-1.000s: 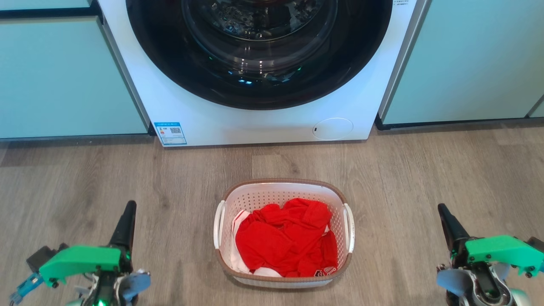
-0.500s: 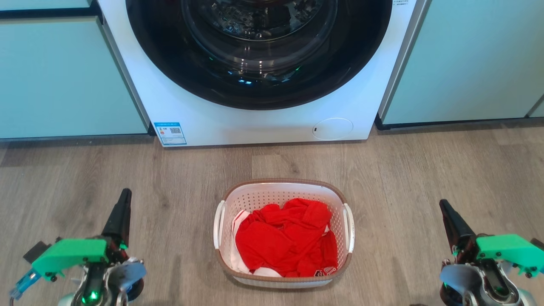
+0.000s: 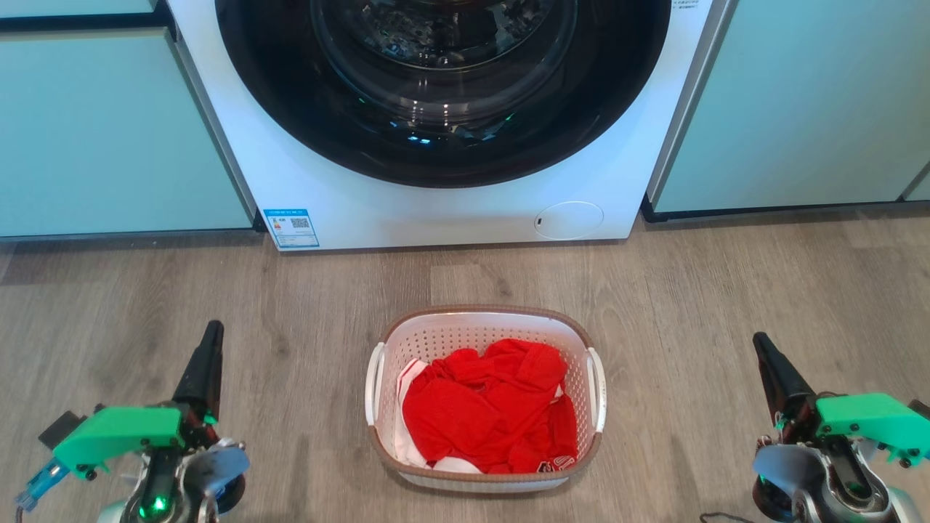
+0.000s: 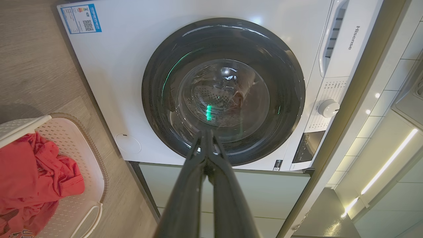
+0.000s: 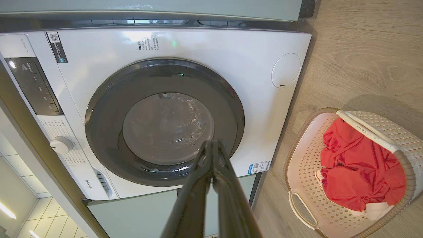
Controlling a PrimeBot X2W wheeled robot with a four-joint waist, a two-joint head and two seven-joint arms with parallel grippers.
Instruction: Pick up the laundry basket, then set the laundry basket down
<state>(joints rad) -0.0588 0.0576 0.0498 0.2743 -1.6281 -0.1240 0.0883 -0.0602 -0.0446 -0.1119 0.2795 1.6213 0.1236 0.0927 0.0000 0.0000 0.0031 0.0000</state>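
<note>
Both arms have crept forward since a second ago. The left tool (image 3: 212, 335) has drifted a little outward, away from the basket (image 3: 479, 327), and its tip now reaches further up the floor (image 3: 145, 290). The right tool (image 3: 761, 341) has edged forward too. Each tool is pinched fully closed, fingers pressed together, with nothing in it. The basket hasn't budged. It sits on the floor midway between the two tools, well apart from both, in front of the washer (image 3: 436, 214). Red clothes (image 3: 479, 414) are heaped inside it, with a bit of white cloth showing under them.

From the left wrist, the brand name (image 4: 352, 37) on the washer's top panel reads "Hisense". A blue label (image 3: 291, 227) with a QR code is stuck to a lower corner of the front, its small print too fine to read. There's a white dial (image 4: 328, 108) on the panel and a round flap (image 3: 569, 219) low on the front.

The floor is grey-brown wood-look plank. Pale green cabinets (image 3: 109, 131) flank the washer on both sides, and its dark round door (image 3: 443, 87) faces the basket.
</note>
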